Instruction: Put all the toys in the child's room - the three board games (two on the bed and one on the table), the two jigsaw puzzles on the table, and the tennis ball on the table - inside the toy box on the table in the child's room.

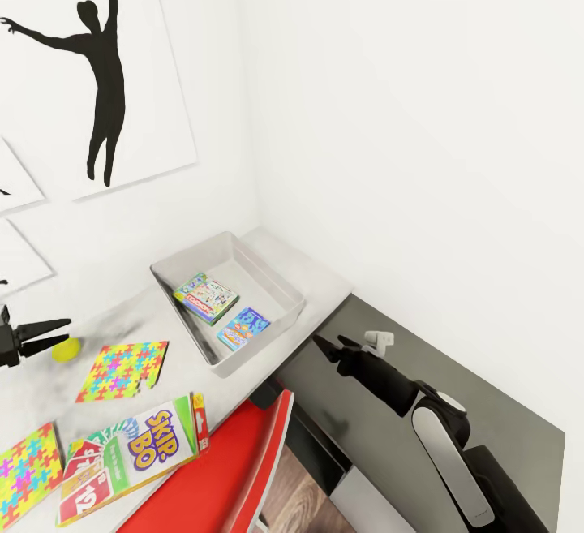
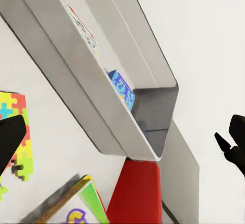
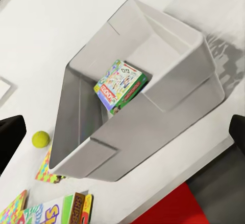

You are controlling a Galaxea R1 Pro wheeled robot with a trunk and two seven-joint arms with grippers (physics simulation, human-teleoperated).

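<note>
Clearly my left gripper (image 1: 58,334), spread and empty, sits at nine o'clock of the tennis ball (image 1: 66,348); a careless nudge could roll it off the table (image 1: 324,277).

I see white walls (image 1: 422,95), a black silhouette picture (image 1: 101,62), a dark cabinet (image 1: 454,387) and a red chair (image 1: 235,468).

Left gripper (image 1: 36,337): you see it cut by the head view's left edge, only its two dark fingers showing.
Second jigsaw puzzle (image 1: 28,472): you lose part of it past the left edge.
Skip-Bo board game (image 1: 130,456): its lower corner is just inside the bottom edge.
Blue board game (image 2: 122,88): the toy box (image 2: 102,116) wall hides most of it in your left wrist view.
Green-edged board game (image 3: 120,87): its small print is unreadable to you.
</note>
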